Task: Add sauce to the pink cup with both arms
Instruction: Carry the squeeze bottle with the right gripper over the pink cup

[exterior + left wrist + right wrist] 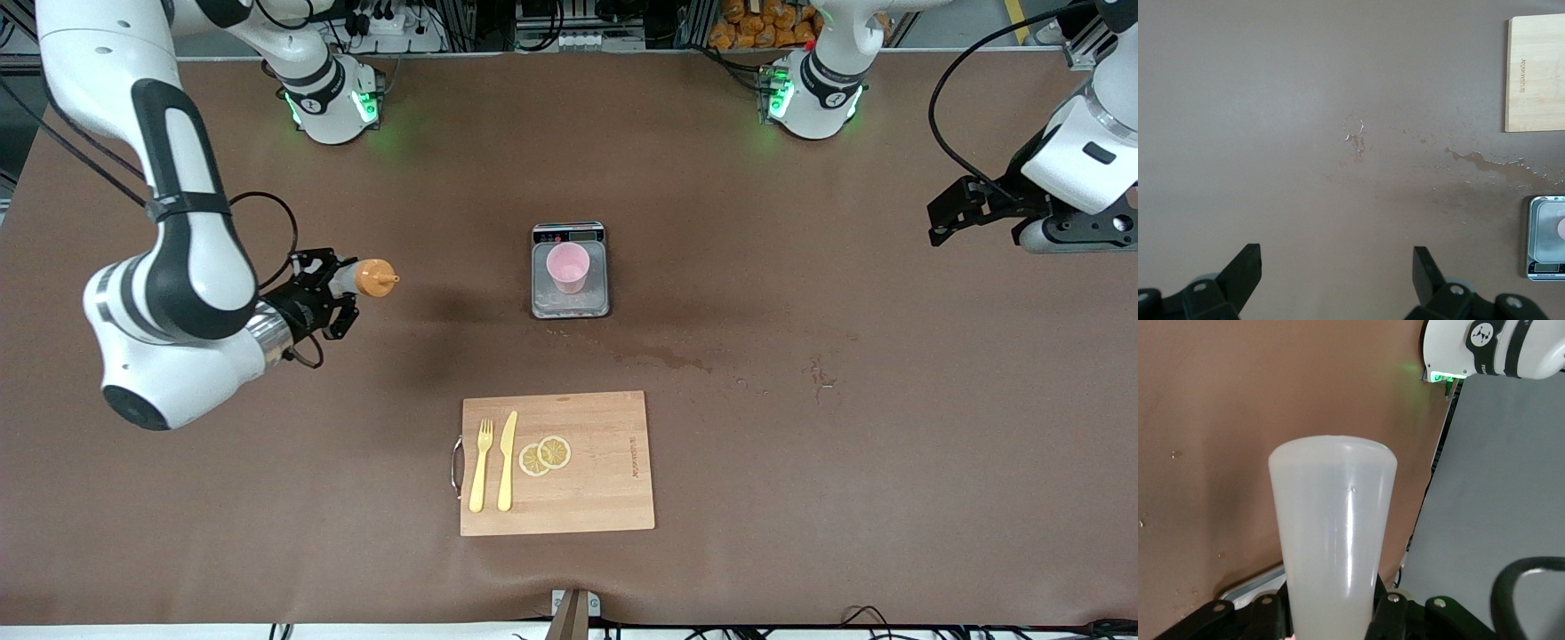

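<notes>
Right gripper (331, 286): clamped on sauce (366, 278), held sideways in the air over bare table.
Left gripper (944, 218): spread wide, empty, waiting above its table end.
Pink cup (567, 268): upright on scale (570, 303).

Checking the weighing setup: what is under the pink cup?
The pink cup stands on the steel tray of a small scale, display strip at the edge nearer the robots. The tray patch beneath the cup is covered.

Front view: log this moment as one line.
right hand: holds sauce bottle aloft, sideways | left hand: open, waiting | pink cup: on scale
</notes>
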Tool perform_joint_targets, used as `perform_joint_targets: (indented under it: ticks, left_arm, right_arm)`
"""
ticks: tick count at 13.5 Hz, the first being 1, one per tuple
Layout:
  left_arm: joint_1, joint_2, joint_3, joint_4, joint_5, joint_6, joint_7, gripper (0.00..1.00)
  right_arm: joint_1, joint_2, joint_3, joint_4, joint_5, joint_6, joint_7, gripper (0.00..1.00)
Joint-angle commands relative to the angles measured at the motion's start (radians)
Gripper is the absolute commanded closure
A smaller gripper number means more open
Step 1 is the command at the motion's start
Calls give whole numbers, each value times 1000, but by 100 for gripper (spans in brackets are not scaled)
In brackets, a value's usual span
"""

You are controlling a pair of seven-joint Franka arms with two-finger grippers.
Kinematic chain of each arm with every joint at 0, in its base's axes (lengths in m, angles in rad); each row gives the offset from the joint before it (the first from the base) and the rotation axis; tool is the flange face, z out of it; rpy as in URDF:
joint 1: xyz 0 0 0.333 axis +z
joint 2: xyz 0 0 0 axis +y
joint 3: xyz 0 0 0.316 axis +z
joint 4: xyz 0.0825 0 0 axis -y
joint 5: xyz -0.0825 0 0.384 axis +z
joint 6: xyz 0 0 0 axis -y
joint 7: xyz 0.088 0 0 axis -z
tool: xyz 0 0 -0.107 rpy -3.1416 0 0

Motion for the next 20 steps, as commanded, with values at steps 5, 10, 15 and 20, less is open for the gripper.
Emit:
perform_joint_targets:
  ticks: [5,10,15,20]
  left_arm:
    - [-3,-15,-2,-6,-23,-10,23,0]
    - [-1,-13,-2,-7,-28,-10,23,0]
    - [0,-15,-2,-7,-28,-10,17,0]
    - [-1,-19,-2,-12,-28,-11,19,0]
  right_arm:
    - [118,-25,-8,-16,-28,81,215,61]
    - [183,-17,-8,-16,-73,109,326,61]
    - [261,-7,-8,-14,-141,146,426,61]
    - [319,6,-8,-14,-204,146,490,61]
